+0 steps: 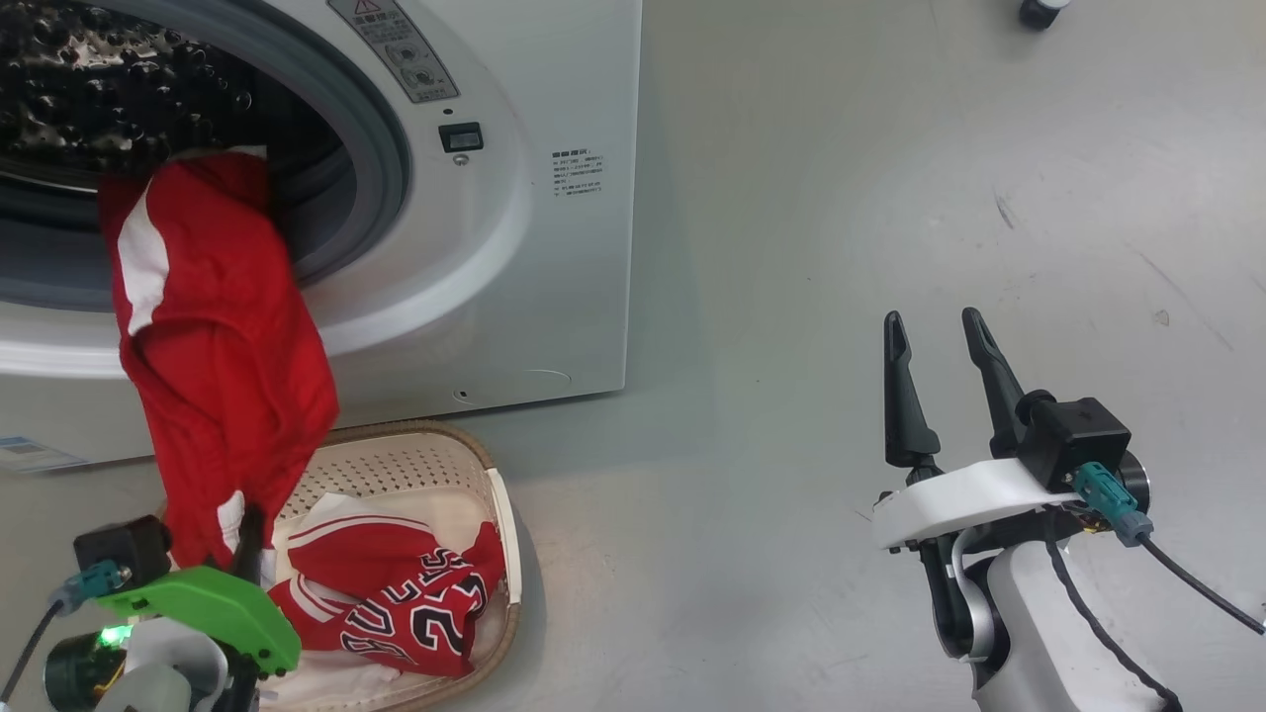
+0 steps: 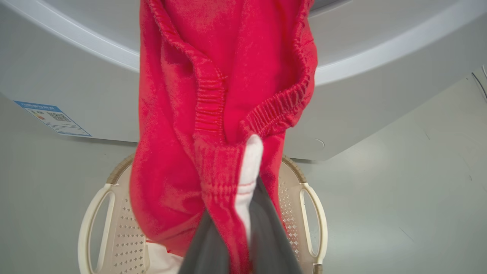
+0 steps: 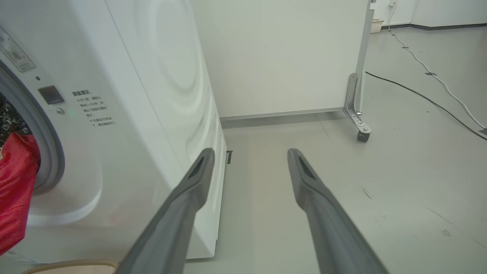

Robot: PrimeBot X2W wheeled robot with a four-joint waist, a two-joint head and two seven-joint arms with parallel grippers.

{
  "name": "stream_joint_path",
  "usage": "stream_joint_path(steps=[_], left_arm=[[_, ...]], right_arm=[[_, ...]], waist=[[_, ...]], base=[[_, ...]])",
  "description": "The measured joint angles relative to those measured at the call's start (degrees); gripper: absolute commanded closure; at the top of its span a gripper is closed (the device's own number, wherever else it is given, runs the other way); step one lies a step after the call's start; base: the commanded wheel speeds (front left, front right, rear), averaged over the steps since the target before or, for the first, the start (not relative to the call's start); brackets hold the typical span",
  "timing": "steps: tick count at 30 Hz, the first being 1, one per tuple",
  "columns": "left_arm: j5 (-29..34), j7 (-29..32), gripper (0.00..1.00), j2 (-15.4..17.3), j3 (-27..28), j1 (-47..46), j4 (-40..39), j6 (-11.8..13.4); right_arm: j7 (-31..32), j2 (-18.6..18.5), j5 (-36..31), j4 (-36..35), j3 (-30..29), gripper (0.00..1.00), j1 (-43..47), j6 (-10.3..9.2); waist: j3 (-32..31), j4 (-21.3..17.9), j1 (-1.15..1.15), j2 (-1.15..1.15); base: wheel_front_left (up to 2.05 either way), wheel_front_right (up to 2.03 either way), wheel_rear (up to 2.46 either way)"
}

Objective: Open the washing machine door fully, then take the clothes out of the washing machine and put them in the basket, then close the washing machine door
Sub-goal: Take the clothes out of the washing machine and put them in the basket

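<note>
1. Our left gripper (image 1: 247, 529) is clamped on the lower end of a red garment (image 1: 218, 346) that has a white side stripe. In the left wrist view its two dark fingers (image 2: 270, 243) pinch a gathered elastic band and a strip of white trim.
2. The red garment hangs out of the drum opening (image 1: 119, 89) of the washing machine (image 1: 554, 277). Its top is draped over the grey rim (image 1: 381, 148) and its lower part hangs above the basket (image 1: 406, 455).
3. It may be a pair of shorts, going by the elastic band, but the folds hide its full shape.
4. The basket stands on the grey floor (image 1: 791, 297) just in front of the washing machine, below the opening. A red jersey (image 1: 415, 603) with white trim and the number 23 lies crumpled inside it.
5. Our right gripper (image 1: 933, 321) hovers over bare floor, well to the right of the washing machine. Its fingers are spread apart and hold nothing.
6. Past those fingers, the right wrist view shows the machine's white side, a white panel (image 3: 285, 57) on a caster (image 3: 363, 135), and a cable (image 3: 418, 95) running across the floor.
</note>
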Motion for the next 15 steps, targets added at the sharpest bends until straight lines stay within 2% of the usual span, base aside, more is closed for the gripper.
stream_joint_path(steps=[15], left_arm=[[-0.86, 0.67, 1.0, -0.23, -4.02, 3.21, 1.19, -0.03]], right_arm=[[0.0, 0.02, -0.51, -0.38, 0.79, 0.0, 0.14, 0.0]], waist=[[2.19, 0.28, 0.0, 0.0]], base=[[0.0, 0.0, 0.0]])
